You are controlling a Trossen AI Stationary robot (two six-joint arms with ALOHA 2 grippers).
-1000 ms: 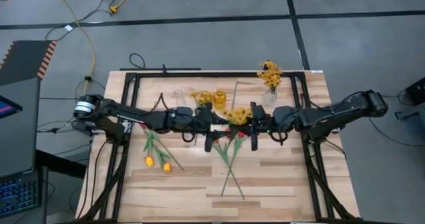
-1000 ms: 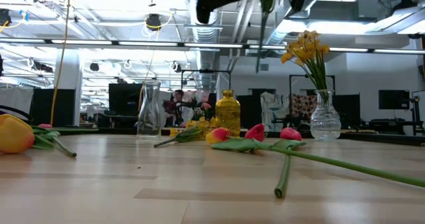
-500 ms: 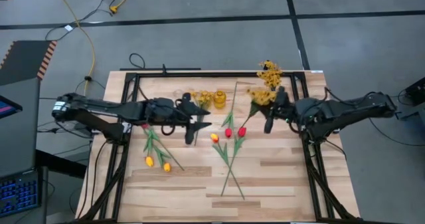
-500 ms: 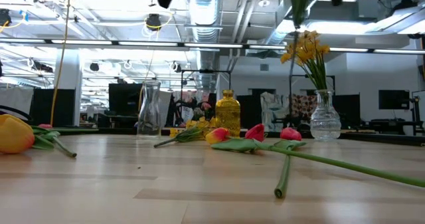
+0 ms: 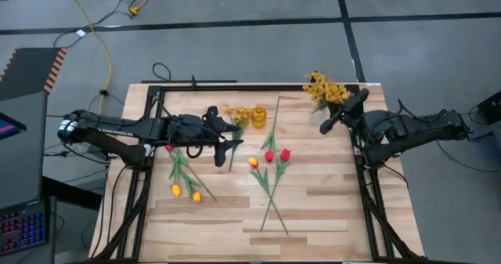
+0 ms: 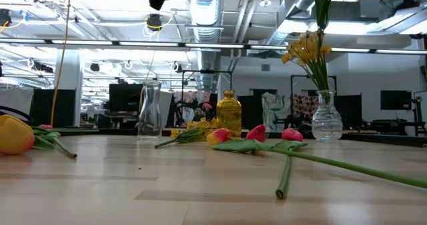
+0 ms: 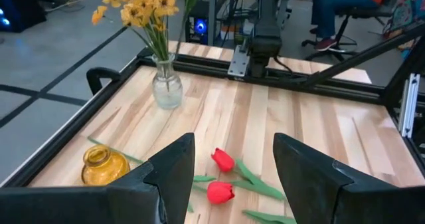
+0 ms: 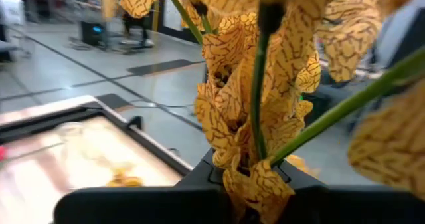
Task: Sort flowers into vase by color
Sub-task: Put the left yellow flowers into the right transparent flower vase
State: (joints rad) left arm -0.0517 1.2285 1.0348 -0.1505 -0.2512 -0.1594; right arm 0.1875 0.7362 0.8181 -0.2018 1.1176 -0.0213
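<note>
My right gripper (image 5: 333, 117) is shut on a spray of mustard-yellow blossoms (image 8: 255, 71), high above the round clear vase (image 6: 325, 118) near the table's far right corner. That vase holds another yellow spray (image 6: 307, 48). My left gripper (image 7: 232, 151) is open and empty, hovering left of centre (image 5: 228, 145). Two red tulips (image 5: 278, 155) and an orange one (image 5: 253, 162) lie on their sides at mid-table. Two yellow tulips (image 5: 185, 192) lie toward the left. A further yellow spray (image 5: 237, 115) lies beside the amber vase (image 5: 258, 117). My right gripper pinches the spray's green stems (image 8: 257, 151) just below the blossoms, which crowd its wrist view and hide the exact contact. The spray is lifted clear. Its stem (image 6: 323, 15) hangs down below the gripper, over the flowers in the round vase.
A tall clear vase (image 6: 151, 108) stands at the far side, left of the amber vase (image 6: 229, 115). The black frame rail (image 5: 235, 85) runs around the table's edges. Bare wood (image 5: 313, 217) lies on the near side. People sit in the room beyond.
Both grippers met over the table's middle a second ago. My right gripper has since carried the yellow spray toward the far right corner, up over the round vase. My left gripper has drawn back toward the table's left.
</note>
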